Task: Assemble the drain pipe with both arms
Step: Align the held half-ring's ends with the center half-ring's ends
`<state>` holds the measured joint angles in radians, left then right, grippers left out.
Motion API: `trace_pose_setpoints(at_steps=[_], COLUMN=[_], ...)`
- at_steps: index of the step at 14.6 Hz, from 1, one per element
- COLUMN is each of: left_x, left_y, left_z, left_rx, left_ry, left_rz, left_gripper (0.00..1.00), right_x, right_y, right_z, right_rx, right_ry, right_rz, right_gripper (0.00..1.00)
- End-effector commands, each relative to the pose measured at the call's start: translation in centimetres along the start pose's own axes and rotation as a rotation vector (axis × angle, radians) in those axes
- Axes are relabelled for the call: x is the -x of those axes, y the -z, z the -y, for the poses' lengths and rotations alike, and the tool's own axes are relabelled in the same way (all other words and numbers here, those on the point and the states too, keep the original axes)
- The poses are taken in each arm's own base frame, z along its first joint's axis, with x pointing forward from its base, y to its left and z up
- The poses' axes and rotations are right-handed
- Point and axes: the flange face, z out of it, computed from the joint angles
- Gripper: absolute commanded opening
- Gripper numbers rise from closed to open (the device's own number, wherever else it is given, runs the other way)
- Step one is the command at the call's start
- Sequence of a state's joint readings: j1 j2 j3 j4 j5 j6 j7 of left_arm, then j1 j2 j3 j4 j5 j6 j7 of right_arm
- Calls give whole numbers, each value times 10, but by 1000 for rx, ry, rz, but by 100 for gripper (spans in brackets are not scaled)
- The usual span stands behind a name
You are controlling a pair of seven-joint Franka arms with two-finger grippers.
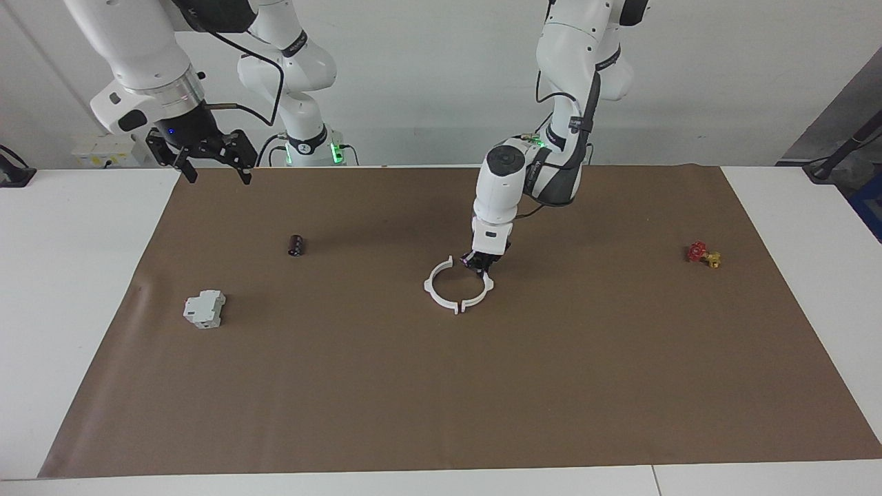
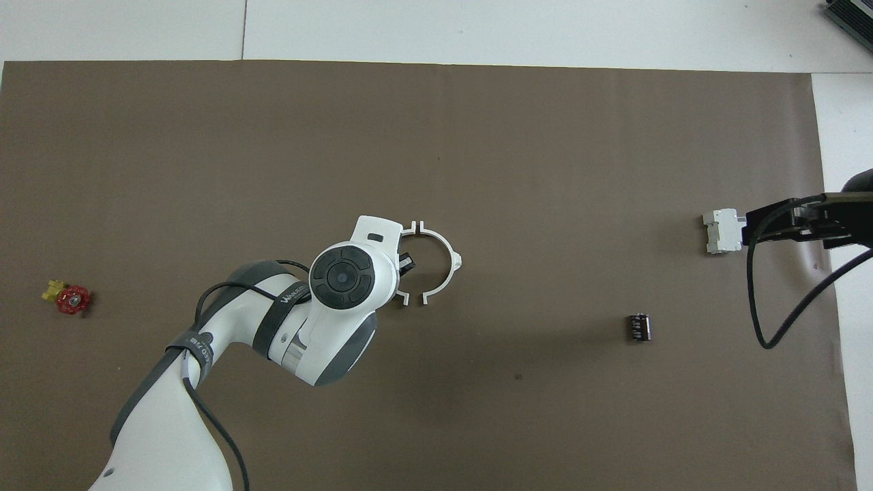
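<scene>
The drain pipe's two white half-rings lie on the brown mat at mid-table, ends nearly meeting as one ring with small gaps. One half [image 1: 439, 293] [image 2: 447, 262] lies in the open toward the right arm's end. The other half [image 1: 484, 291] is mostly hidden under the left wrist in the overhead view. My left gripper [image 1: 480, 264] [image 2: 404, 264] is down at this second half, at its part nearer to the robots. My right gripper [image 1: 215, 172] [image 2: 753, 228] is open and empty, raised at the right arm's end of the mat.
A grey-white boxy block [image 1: 204, 308] [image 2: 721, 232] sits toward the right arm's end. A small dark cylinder [image 1: 296, 245] [image 2: 639, 327] lies nearer to the robots than the block. A red-and-yellow valve [image 1: 703, 254] [image 2: 68, 298] lies toward the left arm's end.
</scene>
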<state>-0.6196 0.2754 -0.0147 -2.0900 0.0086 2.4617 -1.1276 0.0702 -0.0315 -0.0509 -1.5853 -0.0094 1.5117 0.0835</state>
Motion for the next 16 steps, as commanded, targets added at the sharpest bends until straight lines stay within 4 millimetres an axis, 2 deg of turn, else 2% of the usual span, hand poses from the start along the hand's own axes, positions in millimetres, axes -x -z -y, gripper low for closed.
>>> trace_pose_setpoints(at_steps=[1,4,8,13,16], left_x=[-2,-5,-6,15,15], left_y=[1,1,-1,-12,-11], left_z=[-1,-1,-9,-16,-17], left_rx=[14,17,15,-17,-36], left_ry=[41,61,108,117,112], left_rz=[-26,-28,-26,-28,-56], left_gripper=[0,0,0,0,0], right_x=[3,3,3,3,3], right_y=[3,3,3,3,3], right_z=[-4,-4,-4,-4,-4], right_rx=[-12,-12,-12,-12,-12], right_ry=[16,16,16,16,16], right_rz=[-11,-11,-11,-11,-11], right_gripper=[100,100,100,100,100])
